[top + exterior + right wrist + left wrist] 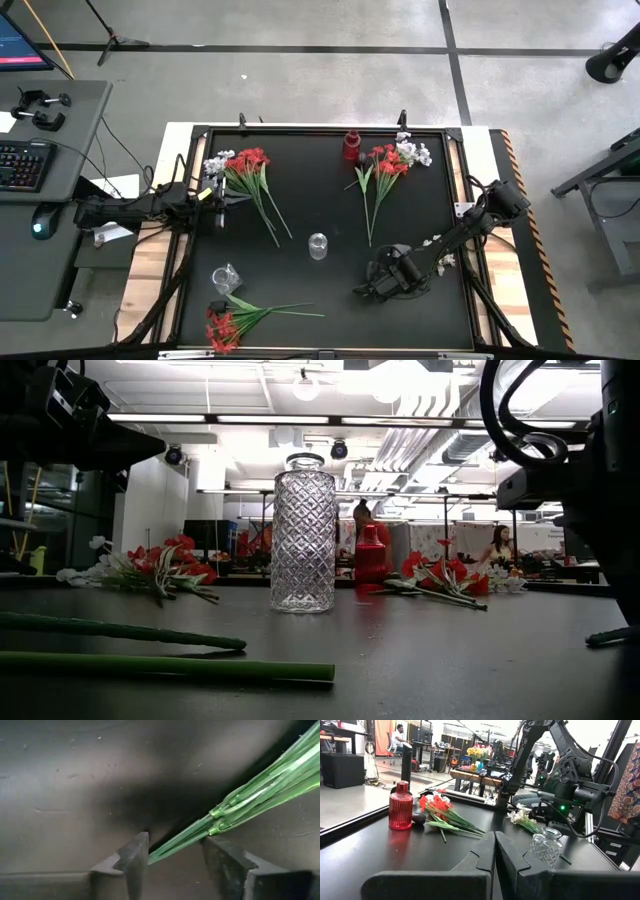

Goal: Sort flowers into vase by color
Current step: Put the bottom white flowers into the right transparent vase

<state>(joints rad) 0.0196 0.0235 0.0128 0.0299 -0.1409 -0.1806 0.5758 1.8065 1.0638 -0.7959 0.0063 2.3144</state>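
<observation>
Now right tool (172, 852) spread, straddling green stems (260, 790); left tool (494, 851) pressed together, idle.

Keyboard (22, 165), mouse (39, 222) on grey side desk (70, 120); possibly tripod (110, 35) on floor.

The worktop (330, 290) is matt black, and on it lie flowers (248, 165) with red blooms mixed with white on green stems, a second bunch (392, 160) of red and white, and a third (225, 327) that looks all red. A ribbed, translucent red vase (400, 806) stands by the second bunch, while the tall vase (302, 533) is clear glass cut in a diamond lattice, and a squat clear jar (545, 846) seems to carry a similar cut pattern. The right claw (172, 857) is dark grey around pale green stems (250, 792).
</observation>
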